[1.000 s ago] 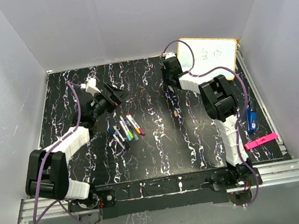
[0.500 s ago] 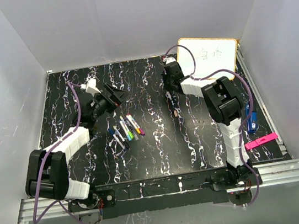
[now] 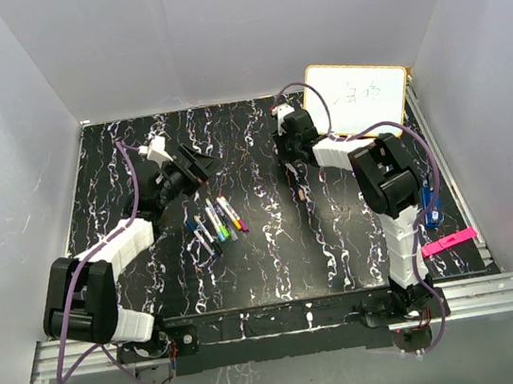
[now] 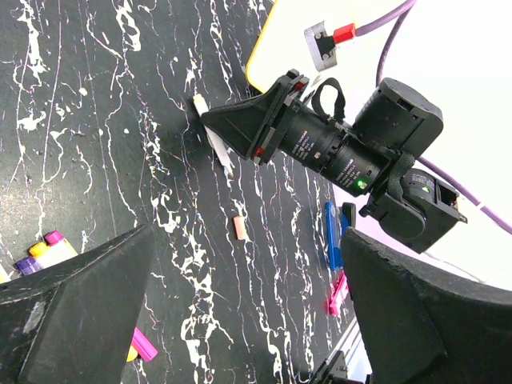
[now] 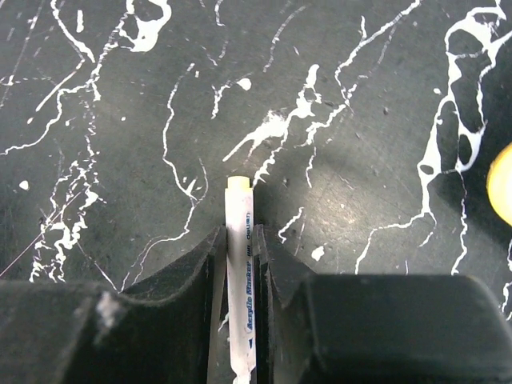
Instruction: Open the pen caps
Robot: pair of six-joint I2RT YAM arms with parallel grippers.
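Right pincer [image 5: 242, 238] clamped on a white pen [image 5: 240, 276]; left pincer [image 4: 240, 320] spread wide, holding nothing.
The white pen's barrel sticks out past the right pincer's fingertips, its pale blunt end low over the table [image 5: 368, 104]; whether it touches I cannot tell. The whiteboard [image 3: 358, 96] lies close on that pincer's right, while bare table stretches ahead and to its left. An orange cap [image 4: 238, 227] lies alone just to the near side of the right pincer. The other pens [image 3: 214, 219] lie side by side just to the near side of the left pincer, their coloured caps [image 4: 44, 246] showing by one finger.
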